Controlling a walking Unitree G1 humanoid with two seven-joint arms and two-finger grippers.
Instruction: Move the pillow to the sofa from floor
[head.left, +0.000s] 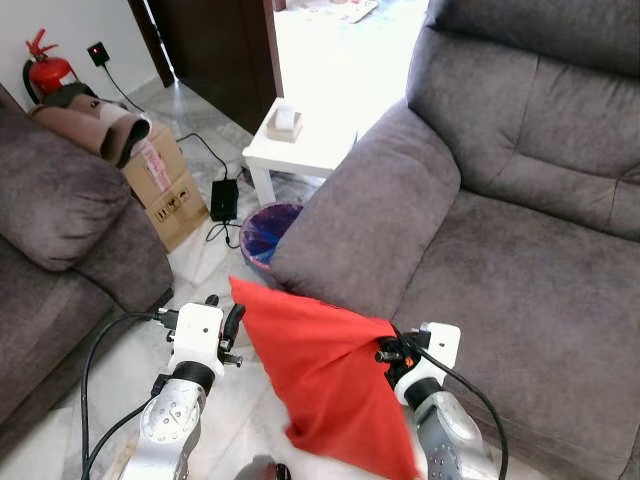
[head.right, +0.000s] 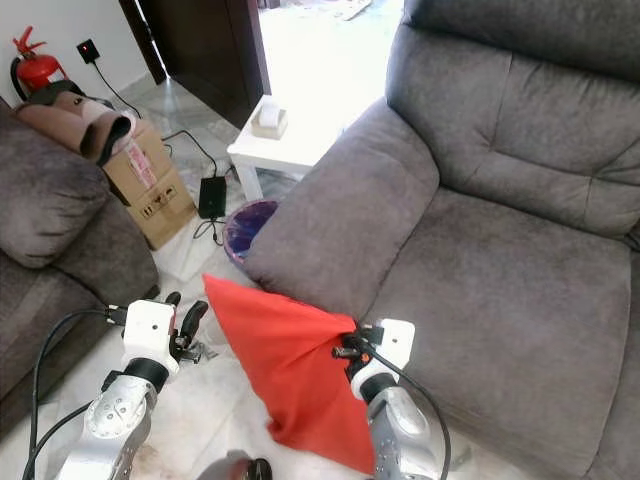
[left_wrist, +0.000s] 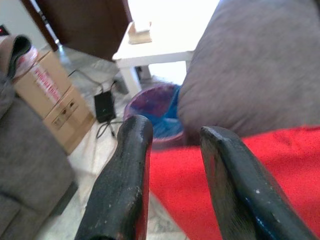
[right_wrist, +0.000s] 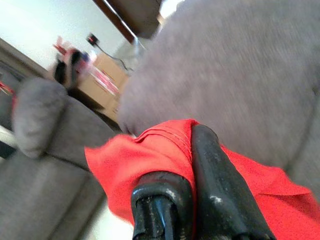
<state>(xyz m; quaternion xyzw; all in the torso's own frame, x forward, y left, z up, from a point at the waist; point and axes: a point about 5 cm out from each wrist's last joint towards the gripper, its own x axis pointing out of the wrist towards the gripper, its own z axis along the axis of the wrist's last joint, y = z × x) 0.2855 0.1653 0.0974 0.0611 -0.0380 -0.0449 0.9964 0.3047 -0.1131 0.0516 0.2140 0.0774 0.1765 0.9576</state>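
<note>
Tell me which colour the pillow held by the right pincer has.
Plain red pillow, no pattern, shown best in the left eye view.

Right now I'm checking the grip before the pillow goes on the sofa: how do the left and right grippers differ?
The right gripper is shut on a corner of the red pillow, which hangs from it; the left gripper is open and holds nothing. The right gripper is in the air in front of the grey sofa; the left gripper hangs over the floor, beside the pillow's other edge. Both have two long black fingers.
</note>
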